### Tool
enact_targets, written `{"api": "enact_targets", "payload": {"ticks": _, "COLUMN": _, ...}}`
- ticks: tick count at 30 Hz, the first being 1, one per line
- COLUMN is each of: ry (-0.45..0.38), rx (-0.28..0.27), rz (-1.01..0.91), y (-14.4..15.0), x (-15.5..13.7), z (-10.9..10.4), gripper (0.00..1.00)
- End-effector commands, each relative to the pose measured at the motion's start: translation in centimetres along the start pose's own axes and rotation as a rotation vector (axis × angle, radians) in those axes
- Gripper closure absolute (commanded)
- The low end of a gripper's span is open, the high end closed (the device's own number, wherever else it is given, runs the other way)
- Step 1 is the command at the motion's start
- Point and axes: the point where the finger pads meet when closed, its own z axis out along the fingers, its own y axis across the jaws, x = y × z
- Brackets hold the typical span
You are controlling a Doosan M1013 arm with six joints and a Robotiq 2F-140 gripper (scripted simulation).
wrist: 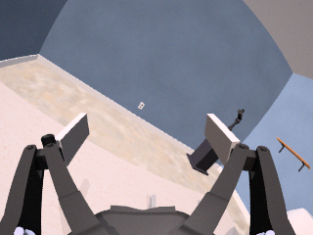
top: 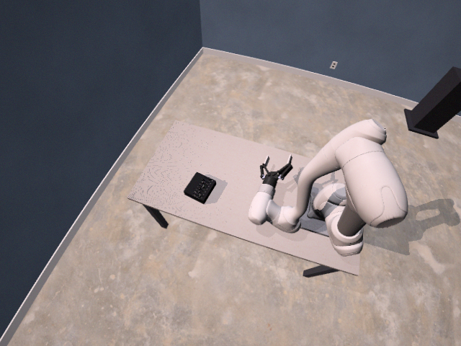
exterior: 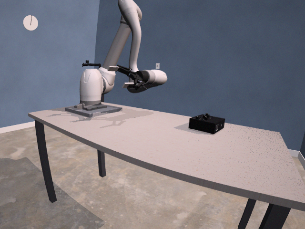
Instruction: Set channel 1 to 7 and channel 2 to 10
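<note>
1. Right now my gripper (top: 276,162) hangs in the air above the table (exterior: 152,157), near my own base plate (exterior: 115,109), with its fingers spread as wide as they go and nothing between them.
2. Its pads (wrist: 221,136) point out toward the wall and floor rather than down, so the wrist view shows only the room; none of the task's things appear in it.
3. I judge this to be a ready posture: the arm is folded back on itself, elbow high, wrist low, which leaves room to swing out across the table.
4. The lighting desk (top: 200,187), a small black box, sits flat on the table well apart from my gripper, toward the far end from my base.
5. It lies a little askew to the table edges and casts a shadow on one side; small knobs (exterior: 206,115), presumably the fader caps, stand up from its top face.
6. I cannot tell which fader is channel 1 or channel 2, nor where any of them stands; they are too small in both room views.
7. Pale marks show on the desk's side face (exterior: 219,126), but no writing, brand or level number can be read there or anywhere else.
8. As I judge it, no fader has been reached yet, and the open fingers would need to close to nudge one cap without touching its neighbours.
</note>
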Motion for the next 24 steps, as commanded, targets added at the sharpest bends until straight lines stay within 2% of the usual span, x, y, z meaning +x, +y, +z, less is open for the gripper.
{"api": "enact_targets", "payload": {"ticks": 1, "ry": 0.000, "rx": 0.000, "rz": 0.000, "y": 0.0, "x": 0.0, "z": 0.0, "gripper": 0.00}}
{"api": "enact_targets", "payload": {"ticks": 3, "ry": -0.002, "rx": 0.000, "rz": 0.002, "y": 0.0, "x": 0.0, "z": 0.0, "gripper": 0.00}}
{"api": "enact_targets", "payload": {"ticks": 5, "ry": -0.045, "rx": -0.005, "rz": 0.042, "y": -0.7, "x": -0.4, "z": -0.3, "gripper": 0.00}}
{"api": "enact_targets", "payload": {"ticks": 8, "ry": -0.237, "rx": -0.037, "rz": 0.225, "y": -4.4, "x": -2.3, "z": -2.5, "gripper": 0.00}}
{"api": "enact_targets", "payload": {"ticks": 9, "ry": -0.266, "rx": -0.042, "rz": 0.253, "y": -4.4, "x": -2.3, "z": -2.5, "gripper": 0.00}}
{"api": "enact_targets", "payload": {"ticks": 10, "ry": -0.302, "rx": -0.053, "rz": 0.290, "y": -6.6, "x": -3.0, "z": -4.1, "gripper": 0.00}}
{"api": "enact_targets", "payload": {"ticks": 11, "ry": -0.344, "rx": -0.061, "rz": 0.330, "y": -6.6, "x": -3.0, "z": -4.1, "gripper": 0.00}}
{"api": "enact_targets", "payload": {"ticks": 12, "ry": -0.383, "rx": -0.074, "rz": 0.371, "y": -9.1, "x": -3.3, "z": -6.0, "gripper": 0.00}}
{"api": "enact_targets", "payload": {"ticks": 14, "ry": -0.461, "rx": -0.093, "rz": 0.449, "y": -9.4, "x": -3.3, "z": -6.3, "gripper": 0.00}}
{"api": "enact_targets", "payload": {"ticks": 15, "ry": -0.499, "rx": -0.108, "rz": 0.488, "y": -12.1, "x": -3.1, "z": -8.5, "gripper": 0.00}}
{"api": "enact_targets", "payload": {"ticks": 17, "ry": -0.578, "rx": -0.131, "rz": 0.568, "y": -12.7, "x": -3.1, "z": -8.9, "gripper": 0.00}}
{"api": "enact_targets", "payload": {"ticks": 19, "ry": -0.578, "rx": -0.131, "rz": 0.568, "y": -12.7, "x": -3.1, "z": -8.9, "gripper": 0.00}}
{"api": "enact_targets", "payload": {"ticks": 20, "ry": -0.692, "rx": -0.176, "rz": 0.685, "y": -16.3, "x": -2.2, "z": -12.0, "gripper": 0.00}}
{"api": "enact_targets", "payload": {"ticks": 23, "ry": -0.790, "rx": -0.213, "rz": 0.785, "y": -16.3, "x": -2.2, "z": -12.0, "gripper": 0.00}}
{"api": "enact_targets", "payload": {"ticks": 24, "ry": -0.831, "rx": -0.237, "rz": 0.825, "y": -19.9, "x": -0.4, "z": -15.0, "gripper": 0.00}}
